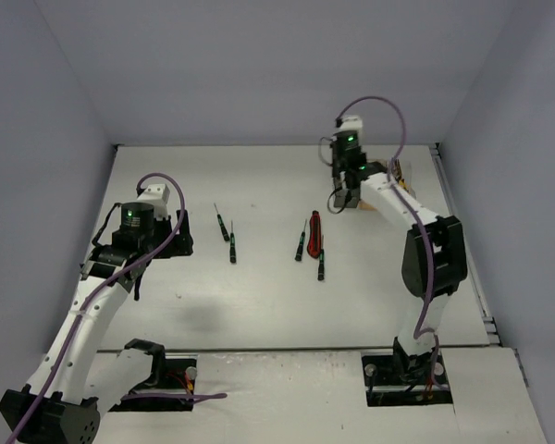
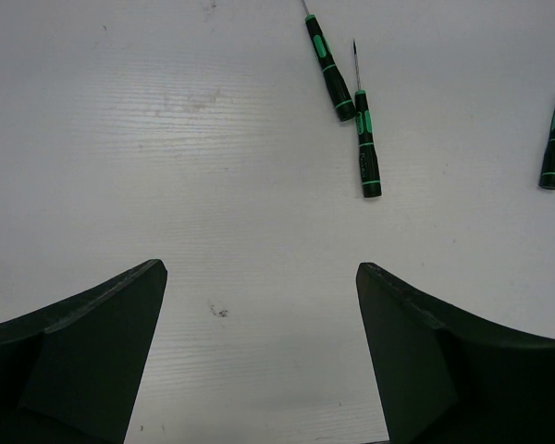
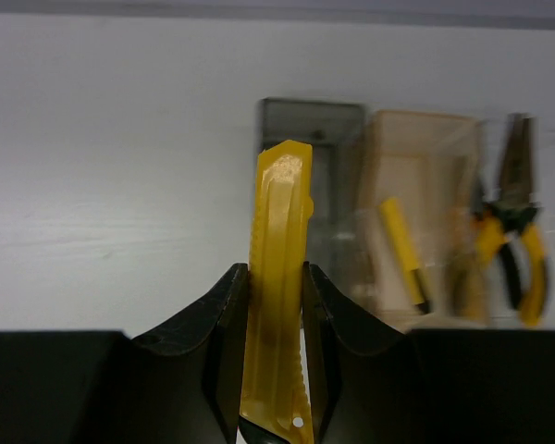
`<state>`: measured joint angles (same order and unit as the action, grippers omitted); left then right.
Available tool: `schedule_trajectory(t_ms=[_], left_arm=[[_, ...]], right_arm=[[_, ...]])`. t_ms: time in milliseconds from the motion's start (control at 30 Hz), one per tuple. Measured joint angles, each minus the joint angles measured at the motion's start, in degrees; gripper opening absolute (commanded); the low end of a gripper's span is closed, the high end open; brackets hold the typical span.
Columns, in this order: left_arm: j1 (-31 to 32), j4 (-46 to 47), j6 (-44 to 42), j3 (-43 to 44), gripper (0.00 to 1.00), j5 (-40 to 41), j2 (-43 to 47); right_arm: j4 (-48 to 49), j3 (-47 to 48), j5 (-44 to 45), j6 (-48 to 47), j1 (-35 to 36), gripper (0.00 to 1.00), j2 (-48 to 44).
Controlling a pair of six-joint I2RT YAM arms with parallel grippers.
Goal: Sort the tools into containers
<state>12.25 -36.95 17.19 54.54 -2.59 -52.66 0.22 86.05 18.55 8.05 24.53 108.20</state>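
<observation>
**Yellow knife pinched and up, bins dead ahead**

The right gripper (image 3: 276, 273) has its two fingers clamped on the flat sides of the yellow utility knife (image 3: 282, 203). The hold sits toward the tail end, so most of the body pokes out in front. It is carried at the far right of the table (image 1: 259, 305), clear of the surface.

Just beyond its tip stand the dark grey bin (image 3: 313, 125) and, beside that, the amber bin (image 3: 444, 148). A second yellow knife (image 3: 402, 250) lies in the amber one. The pliers (image 3: 509, 231) show further right, too blurred to tell what they rest in.

This knife looks light and stiff, a smooth plastic shell. I'd expect it to slip or swing in the pads, since the long free end gives it leverage. A hold nearer mid-body, across the flats, would be steadier.

On the other side, the left gripper (image 2: 259, 273) hangs over bare table with its fingers spread wide and nothing between them. The screwdrivers (image 2: 366, 139) lie just ahead of it. They are thin and probably quick to roll, best taken across the thicker black-green handle, not the shaft.

The red utility knife (image 1: 314, 227) lies mid-table, close beside another screwdriver.
</observation>
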Motion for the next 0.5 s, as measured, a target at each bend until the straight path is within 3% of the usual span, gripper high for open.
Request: schedule_trajectory(t_ms=[200,367,500], left_arm=[[0.0,0.2,0.0,0.0,0.81,0.0,-0.1],[0.0,0.3,0.0,0.0,0.81,0.0,-0.4],[0.0,0.3,0.0,0.0,0.81,0.0,-0.8]], right_arm=[[0.8,0.6,-5.6,-7.7,-15.2,0.00,0.8],[0.6,3.5,-9.6,-11.1,-18.1,0.02,6.6],[0.4,6.2,-11.9,-12.6,-18.8,0.13,11.3]])
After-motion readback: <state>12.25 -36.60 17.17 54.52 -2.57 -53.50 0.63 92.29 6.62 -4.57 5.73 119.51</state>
